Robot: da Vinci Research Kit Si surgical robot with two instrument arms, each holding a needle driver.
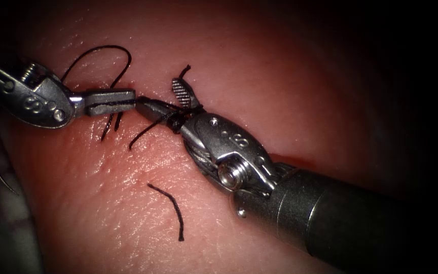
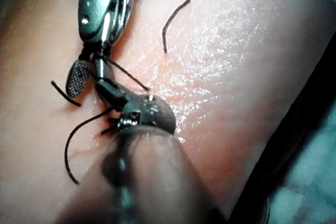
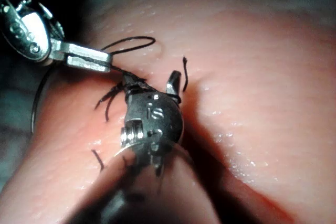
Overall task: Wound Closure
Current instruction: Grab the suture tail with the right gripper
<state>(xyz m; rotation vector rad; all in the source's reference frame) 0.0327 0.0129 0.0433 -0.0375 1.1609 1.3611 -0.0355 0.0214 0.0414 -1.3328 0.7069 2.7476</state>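
The tissue (image 1: 259, 66) lies under both tools, its cut running away behind the right gripper (image 1: 171, 101) as a dark red line beside that tool's shaft. The right gripper comes in from the endoscope view's right with its jaws spread apart: one ridged jaw stands up and back, the other points flat toward the left gripper (image 1: 111, 101), and the thread (image 1: 150, 127) is wound in a dark knot at the crotch between them, so it looks caught there rather than pinched. The left gripper is clenched, with a strand of thread running along the seam of its jaws, and its tip sits just short of the right gripper's flat jaw, nearly nose to nose. The long axis of both tools and of the strand between them is close to one line, left to right. A loop of thread (image 1: 100, 56) rises behind the left gripper, and short ends hang just below its tip. A loose cut end of thread (image 1: 171, 205) lies on the tissue, below the right gripper and apart from both. I cannot make out the needle with any certainty
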